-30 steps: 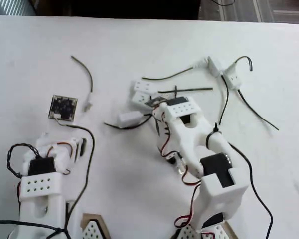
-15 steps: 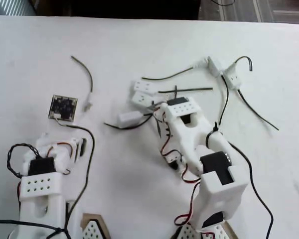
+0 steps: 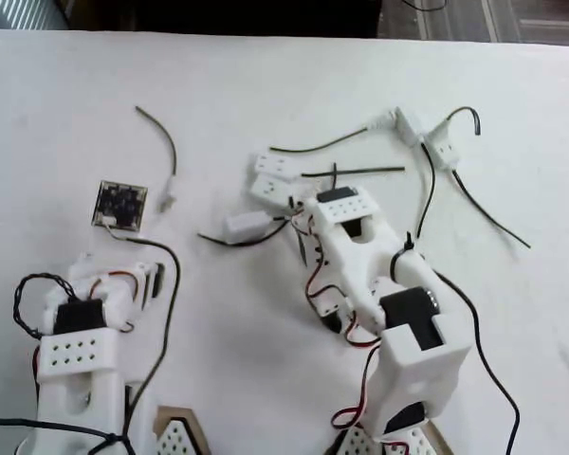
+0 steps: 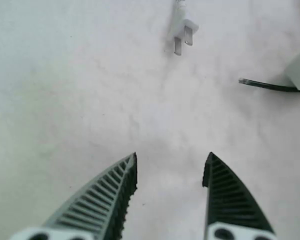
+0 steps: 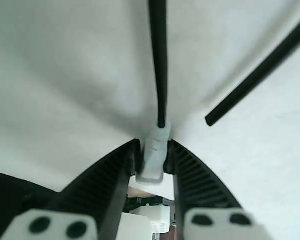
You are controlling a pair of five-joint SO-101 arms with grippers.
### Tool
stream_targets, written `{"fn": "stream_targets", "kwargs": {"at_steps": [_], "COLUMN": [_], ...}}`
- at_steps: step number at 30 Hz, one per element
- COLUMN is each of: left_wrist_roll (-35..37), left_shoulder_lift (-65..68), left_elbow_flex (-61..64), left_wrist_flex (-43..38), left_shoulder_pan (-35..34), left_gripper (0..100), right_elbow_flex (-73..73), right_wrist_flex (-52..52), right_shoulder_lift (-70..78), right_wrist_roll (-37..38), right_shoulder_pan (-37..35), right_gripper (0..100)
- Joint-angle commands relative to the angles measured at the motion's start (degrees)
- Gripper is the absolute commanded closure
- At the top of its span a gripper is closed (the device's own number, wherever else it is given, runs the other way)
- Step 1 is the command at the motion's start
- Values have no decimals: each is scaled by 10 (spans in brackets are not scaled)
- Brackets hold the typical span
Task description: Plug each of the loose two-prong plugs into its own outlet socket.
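My right gripper (image 5: 152,146) is shut on a white two-prong plug (image 5: 154,156) whose black cable (image 5: 159,60) runs away from it. In the high view this gripper (image 3: 297,203) sits right beside two white outlet sockets (image 3: 271,177) at the table's middle. My left gripper (image 4: 172,157) is open over bare table, and a loose white plug (image 4: 182,30) lies ahead of it with its prongs toward me. From above, that plug (image 3: 168,200) lies beyond the left gripper (image 3: 152,280). I cannot see whether the held plug touches a socket.
A small dark circuit board (image 3: 121,204) lies left of the loose plug. A white block on a black cable (image 3: 247,225) rests near the sockets. Another plug (image 3: 399,121) and socket (image 3: 442,149) with black cables lie at the back right.
The right arm has drawn back slightly toward its base, the gripper staying beside the sockets. The left arm has not moved.
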Motion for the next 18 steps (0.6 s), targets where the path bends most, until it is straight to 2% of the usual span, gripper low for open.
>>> {"fn": "stream_targets", "kwargs": {"at_steps": [1, 18], "left_wrist_roll": [-4, -4], "left_shoulder_lift": [-12, -12], "left_elbow_flex": [-4, -4], "left_wrist_flex": [-11, -11], "left_shoulder_pan": [0, 0], "left_gripper": [779, 779], "right_elbow_flex": [-11, -30], "right_wrist_flex": [8, 11], "right_shoulder_lift": [0, 0], "right_wrist_roll": [-4, -5], "right_shoulder_pan": [5, 6], "right_gripper": [918, 920]}}
